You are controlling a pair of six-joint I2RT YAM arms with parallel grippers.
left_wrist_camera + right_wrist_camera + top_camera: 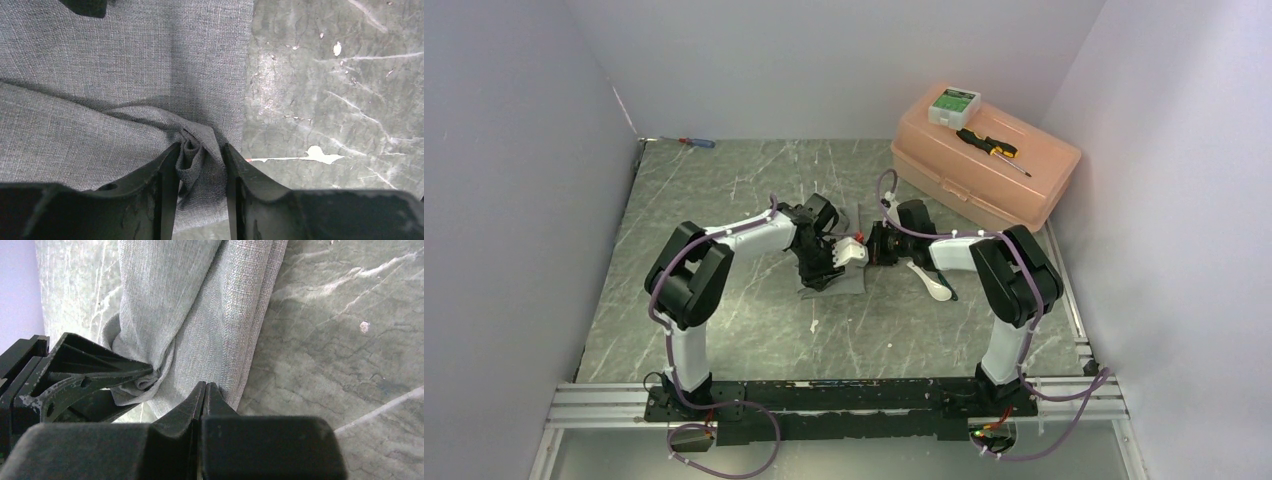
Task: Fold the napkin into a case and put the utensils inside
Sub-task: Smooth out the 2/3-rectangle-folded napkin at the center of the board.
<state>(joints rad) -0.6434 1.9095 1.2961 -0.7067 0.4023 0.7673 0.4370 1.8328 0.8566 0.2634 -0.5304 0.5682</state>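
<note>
Nearest to us, the rail [844, 398] is carrying both arm bases along the near edge of the counter [754, 330]. Both arms are bending in toward the middle, and that is where the napkin [125, 65] is lying, grey and rumpled, between the two wrists.

The left claw [200, 150] is biting down on the cloth. Its fingers are squeezing a bunched twist of fabric close to one edge, with bare counter showing just past that edge. Creases are fanning out from the pinch across the weave.

The right claw [205, 387] is working right beside it. Its fingers are pressing together with barely a slit between them, and the tips are sitting on the napkin's edge. Whether a layer of cloth is caught in there, I cannot tell. From the right wrist, the left claw is showing just alongside, gripping its fold, and the napkin is running away from both in long creases, lying in layers along one side.

Over to the right, the white spoon [934, 284] is resting on the counter beside the right arm, clear of the cloth, with its bowl toward the near side.

At far right, the pink box [1014, 185] is sitting against the wall. On its lid it is carrying the black-and-yellow screwdriver [992, 146] and a small white-and-green box [954, 103]. At far left, by the back wall, the red-and-blue screwdriver [696, 142] is lying well apart from everything.
</note>
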